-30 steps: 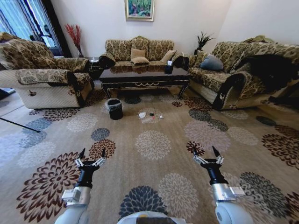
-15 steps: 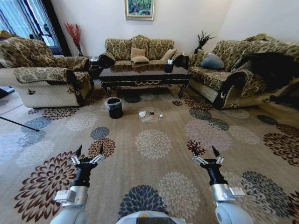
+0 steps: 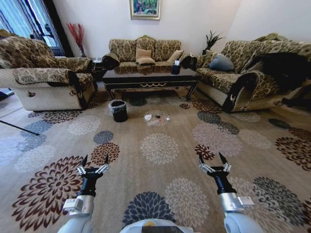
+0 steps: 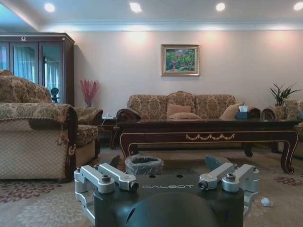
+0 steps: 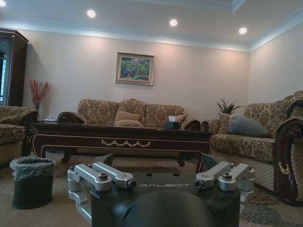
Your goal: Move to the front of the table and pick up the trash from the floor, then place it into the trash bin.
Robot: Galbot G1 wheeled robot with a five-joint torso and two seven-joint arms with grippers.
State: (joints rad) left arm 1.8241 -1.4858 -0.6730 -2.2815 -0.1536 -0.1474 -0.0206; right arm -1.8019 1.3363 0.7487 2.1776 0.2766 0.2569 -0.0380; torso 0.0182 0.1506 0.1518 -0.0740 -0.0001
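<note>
The dark glossy table (image 3: 148, 77) stands far ahead before the back sofa. On the patterned floor (image 3: 160, 150) in front of it lies the trash (image 3: 156, 119): a white tissue (image 3: 147, 118), a clear bottle (image 3: 154, 124) and small bits. The black trash bin (image 3: 118, 110) with its clear bag sits just left of them, seen also as the bin (image 4: 143, 164) and the bin (image 5: 32, 182) in the wrist views. My left gripper (image 3: 95, 162) and right gripper (image 3: 211, 160) hover high over the carpet, far short of the trash, both open and holding nothing.
Patterned sofas flank the carpet: one at left (image 3: 43, 80), one behind the table (image 3: 143, 51), one at right (image 3: 243, 73) with a dark garment on it. A black tissue box (image 3: 175, 69) stands on the table. A thin dark rod (image 3: 19, 128) crosses the floor at left.
The whole head view has shifted slightly, so the camera has moved a little toward the table. Both arms keep their forward pose, fingers still spread.
</note>
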